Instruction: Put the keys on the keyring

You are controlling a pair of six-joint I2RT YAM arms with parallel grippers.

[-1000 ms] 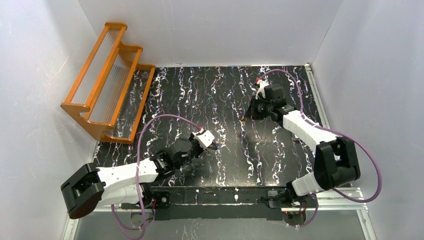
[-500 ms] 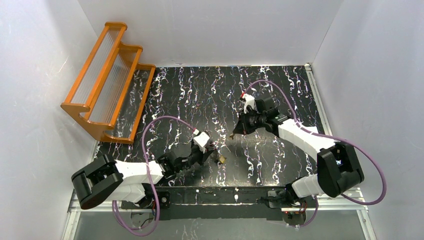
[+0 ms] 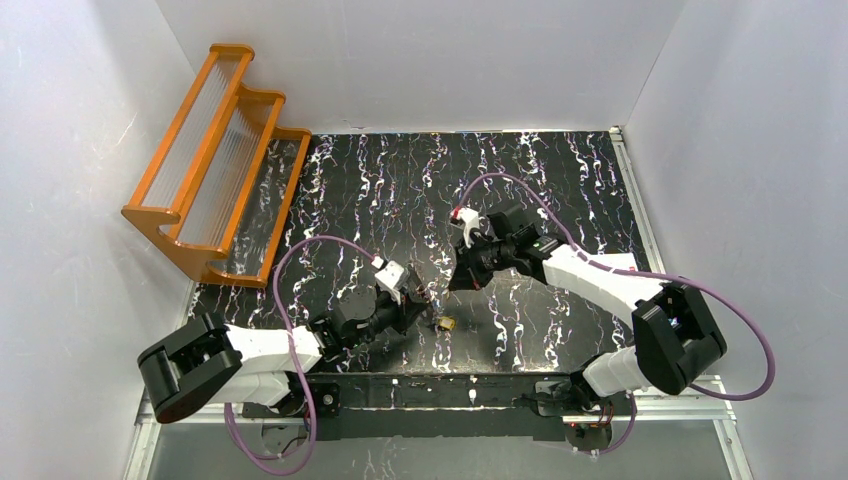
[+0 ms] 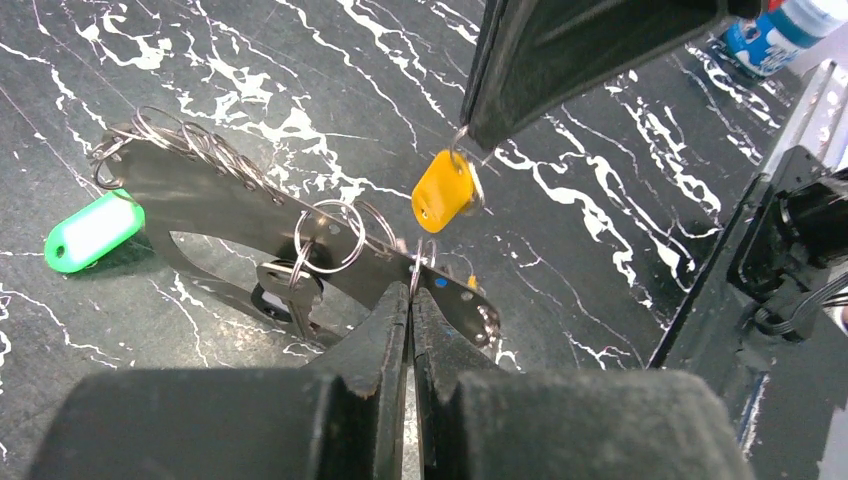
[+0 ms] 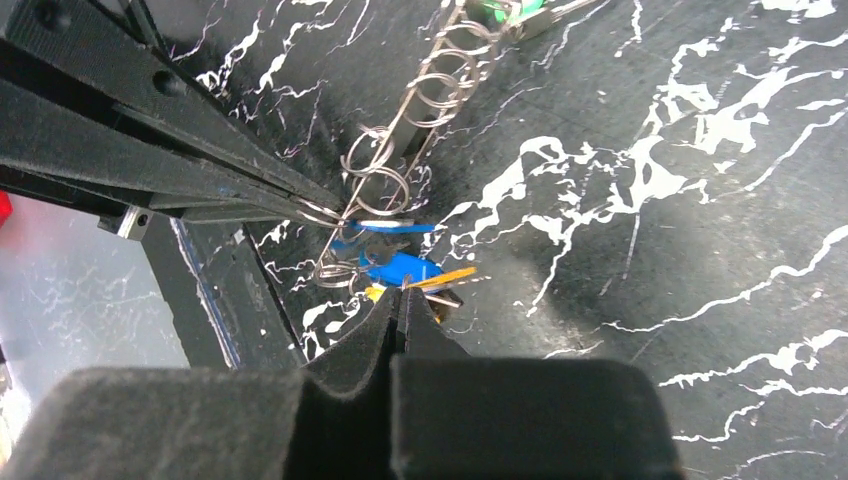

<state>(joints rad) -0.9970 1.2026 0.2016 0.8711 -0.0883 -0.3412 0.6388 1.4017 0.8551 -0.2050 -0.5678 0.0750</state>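
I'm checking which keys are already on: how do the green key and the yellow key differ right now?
The green key hangs from the raised keyring; the yellow key hangs in the air. The green key sits at one end of the keyring, apparently ringed on; the yellow key dangles from the shut right end effector, apart from the keyring. Both have small plastic heads.
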